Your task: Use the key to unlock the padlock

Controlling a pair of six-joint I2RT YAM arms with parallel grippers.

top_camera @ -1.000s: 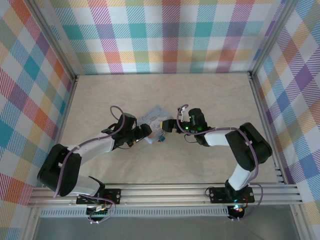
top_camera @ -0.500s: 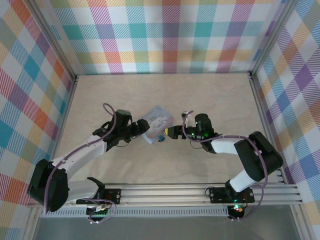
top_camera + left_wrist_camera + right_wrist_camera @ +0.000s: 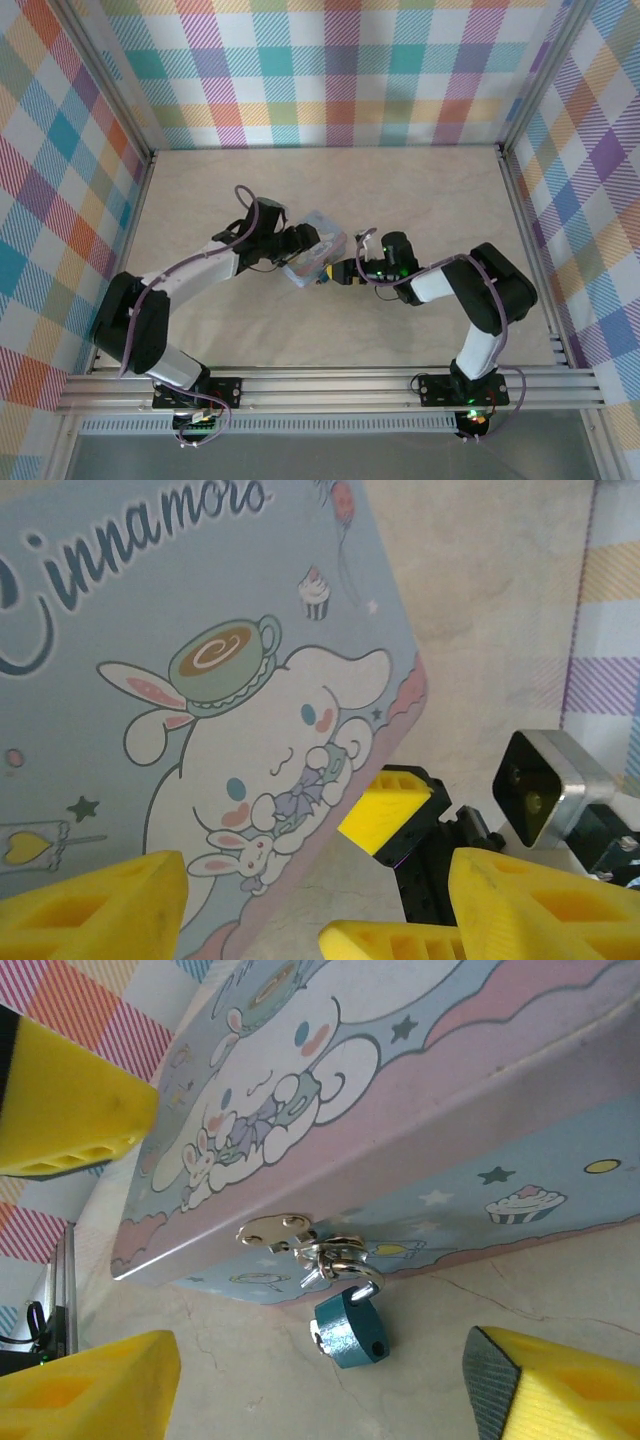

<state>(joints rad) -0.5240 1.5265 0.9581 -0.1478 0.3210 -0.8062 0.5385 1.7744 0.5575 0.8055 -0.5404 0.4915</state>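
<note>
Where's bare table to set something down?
Free: beige tabletop between the pastel blue cartoon tin box and back plaid wall; also the near strip by the metal rail. Crowded: centre, left pincer and right pincer at tin and small teal padlock.

In the left wrist view, the lid (image 3: 120, 680) of the pastel blue tin box (image 3: 325, 245) carried dark teal lettering (image 3: 170, 525) in a handwritten style across its top. Of this, "innamoro" could be read, preceded by the big curl of a capital C cut off at the picture's left edge and followed by strokes lost at the upper edge. The right wrist view caught the same lid at a steep slant, and the few dark script strokes near its far left corner were too foreshortened to be read.
</note>
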